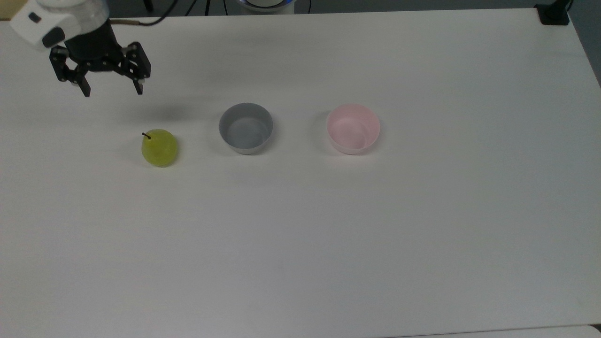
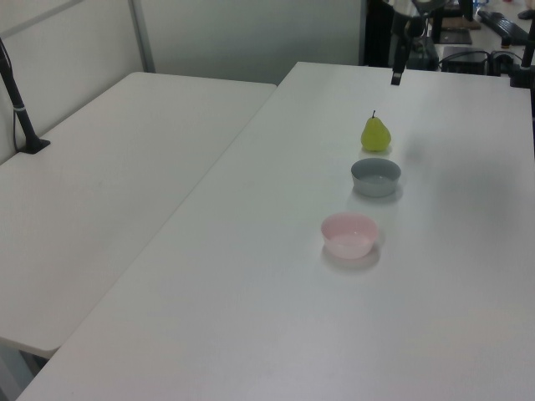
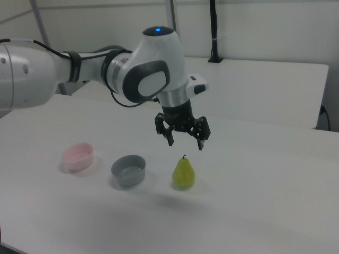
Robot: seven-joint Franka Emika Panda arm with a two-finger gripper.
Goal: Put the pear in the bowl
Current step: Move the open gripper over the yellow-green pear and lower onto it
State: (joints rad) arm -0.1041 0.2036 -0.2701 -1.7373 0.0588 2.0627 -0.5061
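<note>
Yellow-green pear [image 1: 159, 148]: upright on the table [image 1: 300, 244], toward the top view's left edge, untouched.
Claw [image 1: 113, 90]: spread wide, empty, above the table near the pear.
Pink bowl [image 1: 353, 128]: empty, beyond the grey bowl [image 1: 245, 127].
Left: grasp, carry, release.

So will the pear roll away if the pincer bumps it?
Probably it would tip first: the pear stands upright on the table, narrow top up. Its round, smooth sides could then roll, and might slip between the open pincer.
</note>
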